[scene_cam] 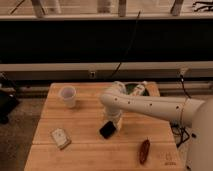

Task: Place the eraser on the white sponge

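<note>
The eraser (107,130), a flat black block, lies on the wooden table (85,150) near its middle. The white sponge (60,138), a small off-white pad with a faint mark, lies at the front left of the table, well apart from the eraser. My white arm reaches in from the right and bends down over the table. My gripper (116,125) hangs just right of and above the eraser, close to its top edge.
A white cup (67,96) stands at the back left. A reddish-brown elongated object (144,151) lies at the front right. A green bowl-like item (135,90) sits at the back behind the arm. A dark wall and cables rise behind the table.
</note>
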Robot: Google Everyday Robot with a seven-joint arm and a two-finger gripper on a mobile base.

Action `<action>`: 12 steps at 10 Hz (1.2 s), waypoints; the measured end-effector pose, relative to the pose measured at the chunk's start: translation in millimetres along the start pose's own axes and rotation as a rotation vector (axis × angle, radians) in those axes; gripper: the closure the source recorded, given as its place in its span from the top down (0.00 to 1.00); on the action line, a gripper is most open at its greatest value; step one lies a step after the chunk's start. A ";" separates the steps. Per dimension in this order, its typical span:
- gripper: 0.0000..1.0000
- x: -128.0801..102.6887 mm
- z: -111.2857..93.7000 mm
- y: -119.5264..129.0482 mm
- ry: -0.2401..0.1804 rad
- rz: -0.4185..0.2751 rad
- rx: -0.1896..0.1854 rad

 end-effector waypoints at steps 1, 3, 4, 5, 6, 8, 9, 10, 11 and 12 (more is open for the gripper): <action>0.80 -0.3 2.4 0.8 -0.005 -0.002 0.005; 0.80 -1.0 7.3 2.8 -0.013 -0.003 0.011; 0.80 -1.0 11.3 3.8 -0.017 -0.001 0.013; 0.80 -0.6 16.7 5.0 -0.022 0.002 0.012; 0.80 -0.1 20.6 5.7 -0.024 0.004 0.010; 0.72 0.7 23.9 5.7 -0.024 0.009 0.005; 0.63 0.9 24.5 5.2 -0.023 0.009 0.005; 0.55 1.2 25.0 5.2 -0.022 0.008 0.003; 0.41 1.1 26.4 5.3 -0.022 0.005 -0.003; 0.33 1.2 27.2 5.4 -0.023 0.004 -0.007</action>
